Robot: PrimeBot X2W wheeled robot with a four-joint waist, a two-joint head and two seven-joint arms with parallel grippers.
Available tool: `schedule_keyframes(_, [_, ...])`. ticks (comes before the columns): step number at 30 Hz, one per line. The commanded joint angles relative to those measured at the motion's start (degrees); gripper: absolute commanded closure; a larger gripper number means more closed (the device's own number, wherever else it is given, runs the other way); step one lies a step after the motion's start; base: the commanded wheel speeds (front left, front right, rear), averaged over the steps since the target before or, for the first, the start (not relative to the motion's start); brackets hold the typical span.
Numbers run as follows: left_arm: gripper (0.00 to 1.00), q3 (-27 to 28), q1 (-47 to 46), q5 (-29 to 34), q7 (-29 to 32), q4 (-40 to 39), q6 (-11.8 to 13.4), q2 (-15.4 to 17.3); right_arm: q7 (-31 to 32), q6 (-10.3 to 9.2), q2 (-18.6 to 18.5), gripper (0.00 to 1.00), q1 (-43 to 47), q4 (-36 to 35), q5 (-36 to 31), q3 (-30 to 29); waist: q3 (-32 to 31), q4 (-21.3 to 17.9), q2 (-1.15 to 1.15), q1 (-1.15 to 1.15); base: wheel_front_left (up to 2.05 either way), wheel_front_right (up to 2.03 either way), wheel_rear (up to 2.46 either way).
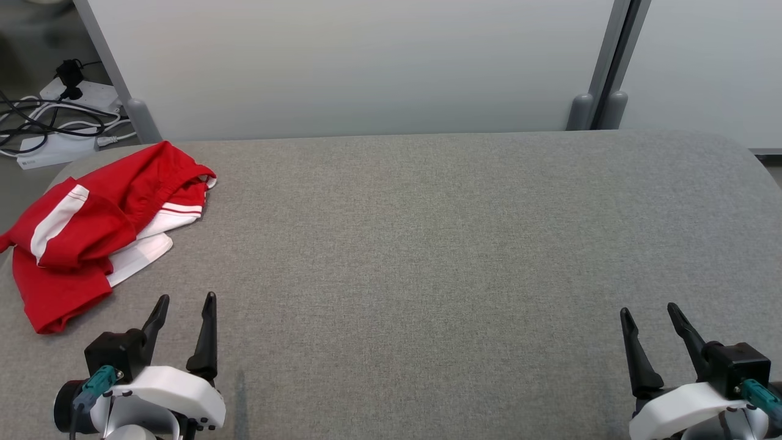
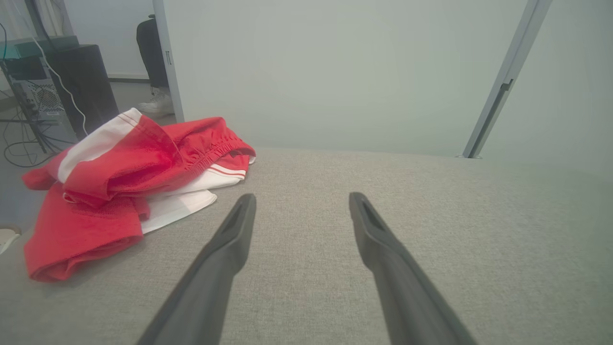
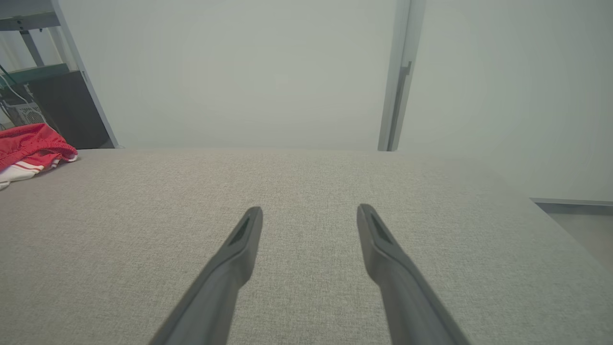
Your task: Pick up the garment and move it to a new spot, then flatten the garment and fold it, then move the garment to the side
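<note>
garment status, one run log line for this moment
stage: before pickup | garment: crumpled, far left of table | left claw: open, empty, near garment, apart | right claw: open, empty, far right

You are looking at a grey fabric table [image 1: 427, 244]; pale partition panels [image 1: 354, 67] are standing behind it, and white power strips [image 1: 52, 153] are lying on the floor [image 1: 18, 183] off its far left corner.

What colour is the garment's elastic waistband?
Red, like most of the garment; the waistband shows best in the left wrist view.
</note>
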Motion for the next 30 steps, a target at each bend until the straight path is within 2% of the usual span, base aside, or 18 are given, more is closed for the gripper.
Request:
schedule_keyframes(1, [0.00,1.8,-3.7,1.4,-0.6,-1.0,0.3,1.3,-1.1,0.07,-0.8,0.00,-2.1,-1.2,-1.6,1.3,0.0,0.0,0.00,0.00,0.00,0.00,0.00])
schedule_keyframes(13, [0.00,1.7,-4.6,5.5,-1.2,0.2,0.5,1.4,-3.1,0.08,0.2,0.00,-1.6,-0.8,-7.1,0.8,0.2,-0.1,0.00,0.00,0.00,0.00,0.00])
schedule_keyframes(30, [0.00,2.0,-4.8,3.4,-0.5,0.7,1.0,1.5,-3.1,0.08,1.2,0.00,-1.3,-1.1,-4.5,0.1,0.5,0.9,0.00,0.00,0.00,0.00,0.00])
